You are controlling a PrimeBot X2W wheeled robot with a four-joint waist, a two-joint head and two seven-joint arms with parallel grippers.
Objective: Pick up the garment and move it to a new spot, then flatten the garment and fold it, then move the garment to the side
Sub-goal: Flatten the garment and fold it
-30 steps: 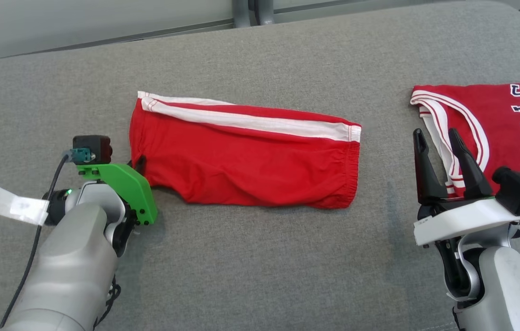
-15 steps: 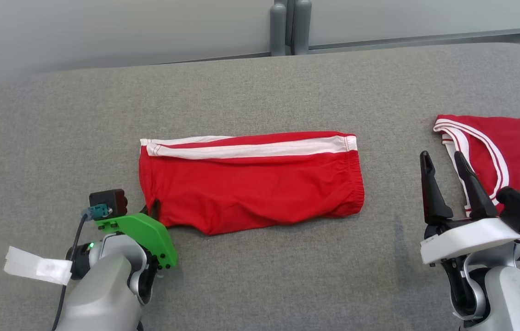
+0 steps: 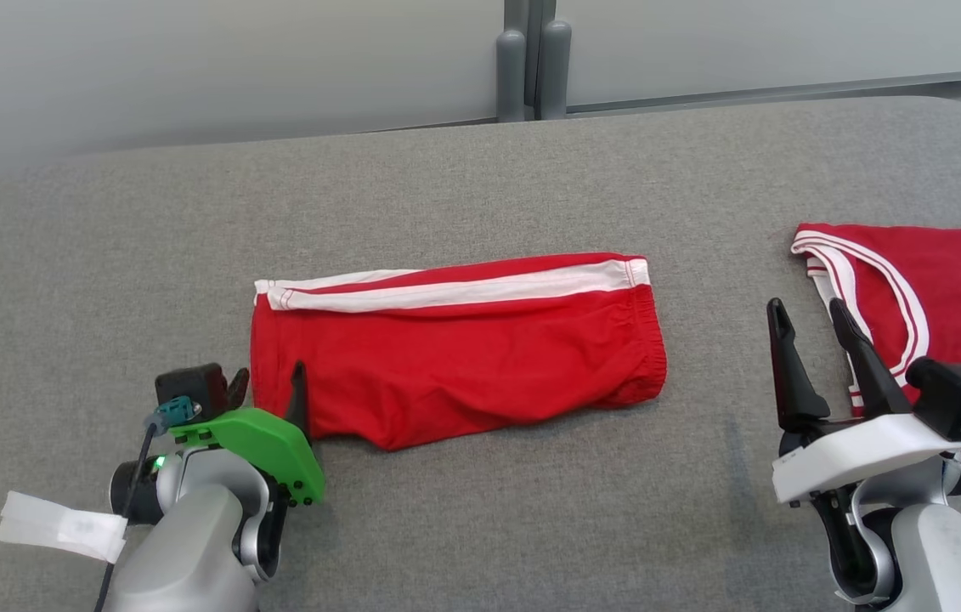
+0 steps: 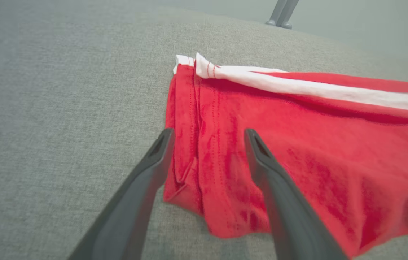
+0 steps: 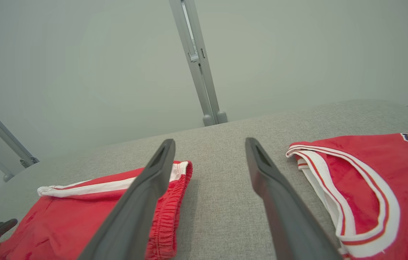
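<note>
while the left pincer (image 3: 269, 391) stands spread astride their end hem, the shorts (image 3: 463, 357) lie on the table (image 3: 480, 187), long axis running rightward toward the spread, farther right pincer (image 3: 807, 314).

- left claw (image 3: 269, 374): dark tapered fingers, green plastic bracket (image 3: 263, 438), black camera block (image 3: 189, 384)
- right claw (image 3: 806, 308): white plastic bracket (image 3: 854, 446)
- silver-grey forearm shells (image 3: 183, 552); white tape tag (image 3: 62, 527) on left cable
</note>
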